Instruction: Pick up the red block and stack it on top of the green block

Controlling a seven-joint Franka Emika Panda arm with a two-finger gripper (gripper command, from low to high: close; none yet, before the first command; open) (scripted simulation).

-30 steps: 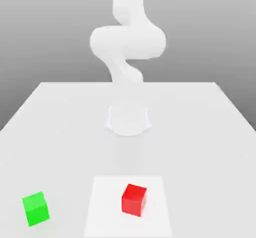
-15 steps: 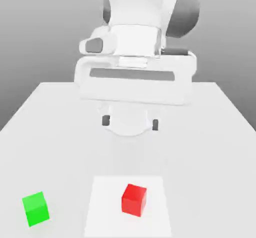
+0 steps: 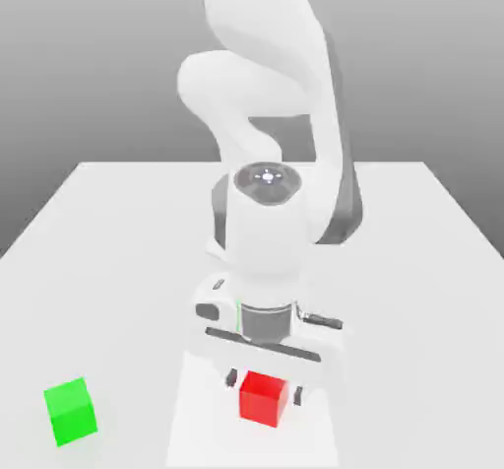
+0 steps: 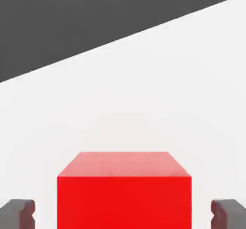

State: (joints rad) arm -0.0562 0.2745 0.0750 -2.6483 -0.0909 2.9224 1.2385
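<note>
One red block sits unlifted on the table, straddled by the gripper with fingers spread and not touching, green block well apart at 9 o'clock, so grasp, lift and stacking all remain.

Arm was all white, rounded links, dark grey seams at joints. Round cap on wrist. White boxy hand with dark slot; gripper had short dark grey fingers.

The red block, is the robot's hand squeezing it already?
No, in the hand view the fingers stand apart from the red block with white gaps on both sides.
</note>
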